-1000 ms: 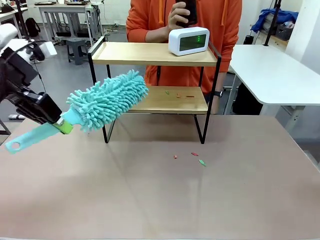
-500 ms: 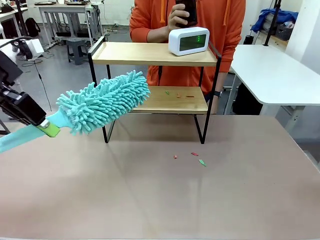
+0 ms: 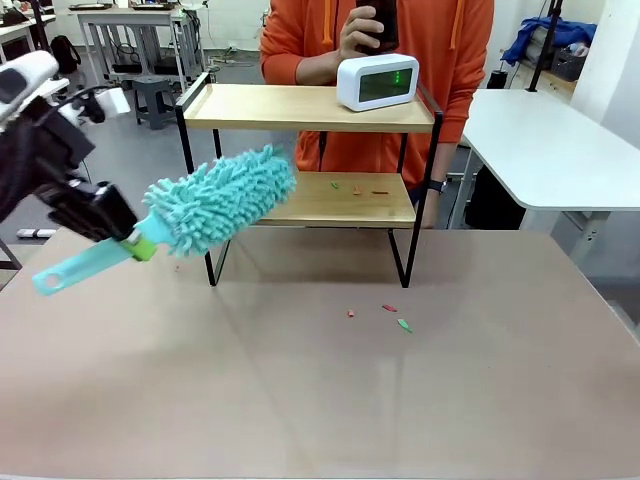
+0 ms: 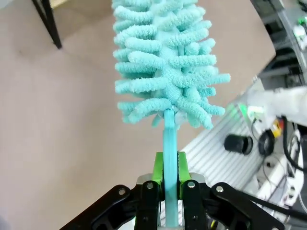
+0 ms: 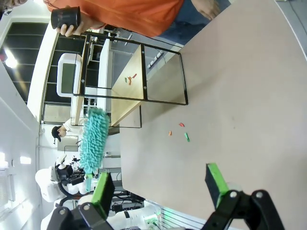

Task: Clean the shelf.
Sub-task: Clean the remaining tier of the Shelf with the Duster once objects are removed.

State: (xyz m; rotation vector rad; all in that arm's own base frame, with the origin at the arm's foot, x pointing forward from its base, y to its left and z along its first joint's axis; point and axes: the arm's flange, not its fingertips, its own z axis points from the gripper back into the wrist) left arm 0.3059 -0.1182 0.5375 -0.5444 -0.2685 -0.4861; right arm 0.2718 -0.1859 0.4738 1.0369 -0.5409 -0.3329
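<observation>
Pinching the duster (image 3: 225, 198) handle tight in the left gripper (image 3: 140, 243) at frame left, head angled toward the shelf (image 3: 300, 108) at upper centre, likely to sweep scraps (image 3: 355, 187) off its lower board, with the right gripper (image 5: 160, 184) spread wide, empty.

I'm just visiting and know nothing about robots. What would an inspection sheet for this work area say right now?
Surface: beige tabletop, carrying the shelf.
Job's things: shelf upright at the far side; teal duster with its head at the lower board's left end, contact unclear.
Clutter: small scraps on the tabletop before the shelf; more on its lower board; white clock on the top board.
Grippers: left gripper, jaws shut on the duster's handle; right gripper, jaws open, holding nothing.
Cables: black cables off the table's edge.
Surroundings: person in orange behind the shelf; white table at the right.
</observation>
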